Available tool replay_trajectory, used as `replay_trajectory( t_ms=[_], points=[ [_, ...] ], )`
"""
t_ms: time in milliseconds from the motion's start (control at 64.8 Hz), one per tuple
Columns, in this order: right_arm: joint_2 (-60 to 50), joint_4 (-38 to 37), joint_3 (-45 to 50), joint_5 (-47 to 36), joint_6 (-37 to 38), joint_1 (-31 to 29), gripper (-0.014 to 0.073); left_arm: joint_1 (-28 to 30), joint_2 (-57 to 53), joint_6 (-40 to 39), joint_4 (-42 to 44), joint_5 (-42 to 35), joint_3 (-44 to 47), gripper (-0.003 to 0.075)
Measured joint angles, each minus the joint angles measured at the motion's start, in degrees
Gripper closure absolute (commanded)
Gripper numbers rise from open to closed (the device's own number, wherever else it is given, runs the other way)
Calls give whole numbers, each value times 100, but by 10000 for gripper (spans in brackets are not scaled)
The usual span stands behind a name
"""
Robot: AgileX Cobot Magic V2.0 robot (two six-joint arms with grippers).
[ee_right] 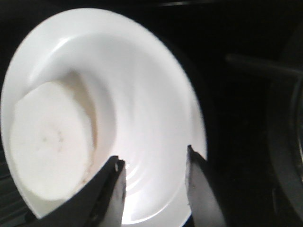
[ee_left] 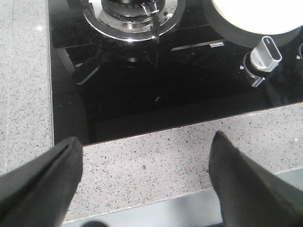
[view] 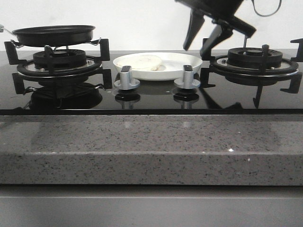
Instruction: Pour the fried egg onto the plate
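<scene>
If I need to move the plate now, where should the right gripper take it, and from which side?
Grip the plate by its raised rim on the right edge, coming from above on the right gripper side. That rim is bare, while the fried egg lies on the plate's left half.

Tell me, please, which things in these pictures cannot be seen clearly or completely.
- Fried egg: only its pale side shows; the right wrist view is overexposed, and the plate rim partly hides it in the front view.
- Frying pan: its inside is hidden by its wall in the front view; its handle is cut off by the edge.
- Left tool: absent from the front view.
- Right tool: its arm is cut off by the edge.
</scene>
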Motion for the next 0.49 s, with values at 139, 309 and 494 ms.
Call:
replay_trajectory(
  t_ms=[139, 309, 494],
  points=[
    [-531, 60, 0, 40, -305, 194, 252, 0, 0, 0, 0, 0, 0, 174],
    [-1463, 132, 264, 63, -688, 330, 252, 0, 0, 0, 0, 0, 0, 174],
    [-2679, 28, 1459, -321, -1048, 330, 252, 0, 0, 0, 0, 0, 0, 174]
  ],
)
